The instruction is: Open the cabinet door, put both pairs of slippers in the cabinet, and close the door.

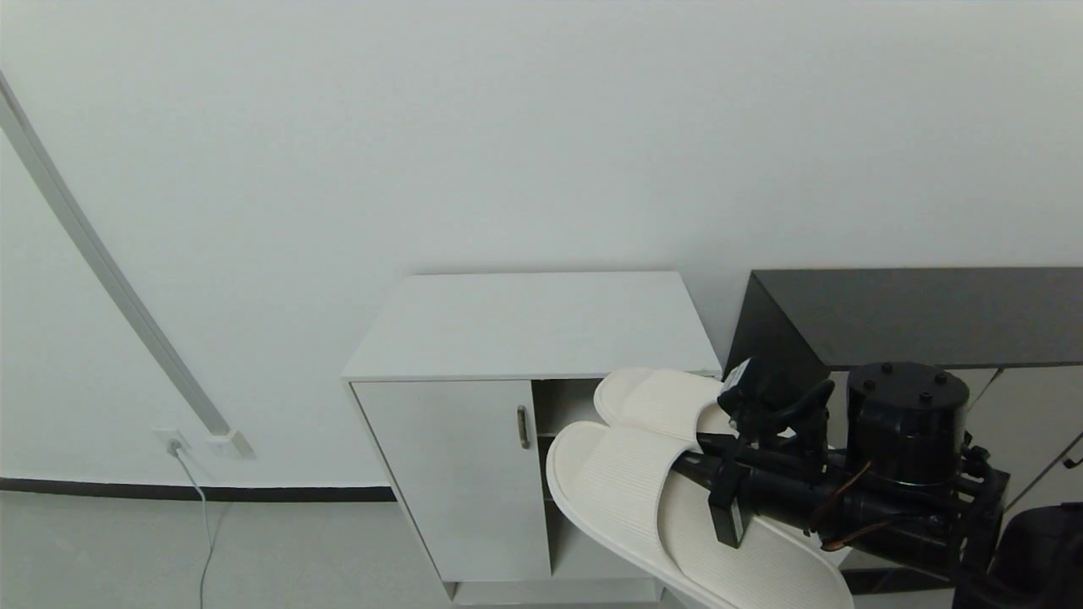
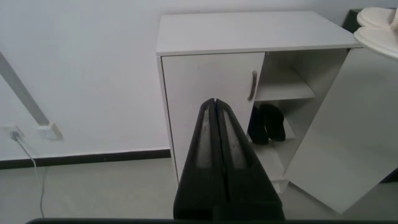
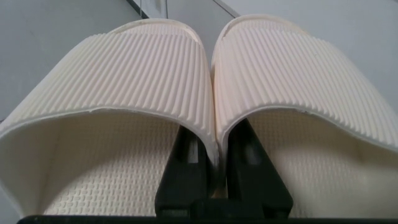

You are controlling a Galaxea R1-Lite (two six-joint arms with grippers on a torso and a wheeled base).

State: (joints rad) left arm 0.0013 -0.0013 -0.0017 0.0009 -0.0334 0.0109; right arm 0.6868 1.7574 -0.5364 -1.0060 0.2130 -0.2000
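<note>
The white cabinet (image 1: 529,326) stands against the wall with its left door (image 1: 457,474) shut and its right door (image 2: 348,137) swung open. A pair of black slippers (image 2: 267,123) sits inside on a lower shelf. My right gripper (image 3: 217,155) is shut on a pair of cream ribbed slippers (image 1: 626,499), one finger inside each, pinching their touching sides. It holds them in the air in front of the open right compartment (image 1: 567,406). My left gripper (image 2: 214,109) is shut with nothing in it, pointing at the shut left door from a distance.
A black glossy unit (image 1: 914,313) stands right beside the cabinet. A wall socket with a cable (image 1: 173,441) and a slanted conduit strip (image 1: 101,262) are on the wall to the left. Bare grey floor (image 1: 211,550) lies left of the cabinet.
</note>
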